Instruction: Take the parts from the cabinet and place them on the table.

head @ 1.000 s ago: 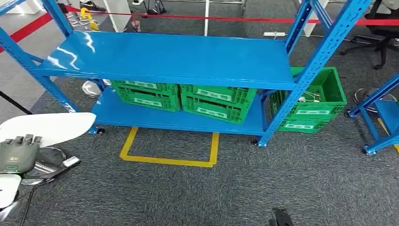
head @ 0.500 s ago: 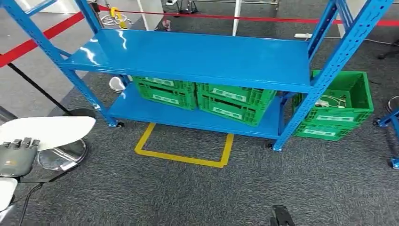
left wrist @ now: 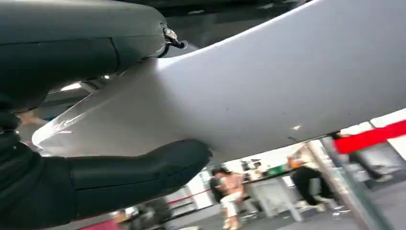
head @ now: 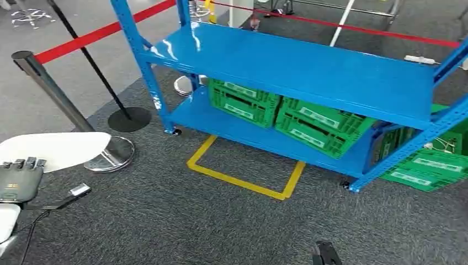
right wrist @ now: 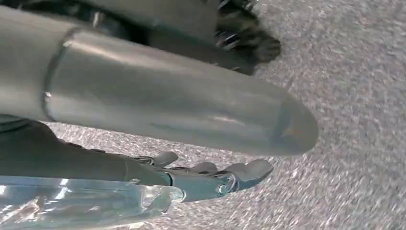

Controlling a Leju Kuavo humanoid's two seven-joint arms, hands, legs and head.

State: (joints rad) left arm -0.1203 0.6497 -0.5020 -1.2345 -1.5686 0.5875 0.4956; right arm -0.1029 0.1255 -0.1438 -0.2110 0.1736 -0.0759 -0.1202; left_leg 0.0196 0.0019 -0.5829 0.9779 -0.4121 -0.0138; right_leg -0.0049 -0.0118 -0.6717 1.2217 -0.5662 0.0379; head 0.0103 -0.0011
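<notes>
our left hand (head: 21, 179) has its fingers (left wrist: 139, 170) closed under a flat white curved plastic part (head: 58, 149), held off the blue steel cabinet (head: 298, 72)'s left end. right hand (right wrist: 210, 179): fingers look slack, grasp unclear. we judge this the carrying step; no table yet. next: turn away from the cabinet, minding the grey stanchion post (head: 66, 107) beside it.

Bright, even overhead light; white glare streaks the blue shelf (head: 298, 66) near its left end. Both wrist views are motion-blurred, backgrounds soft.
</notes>
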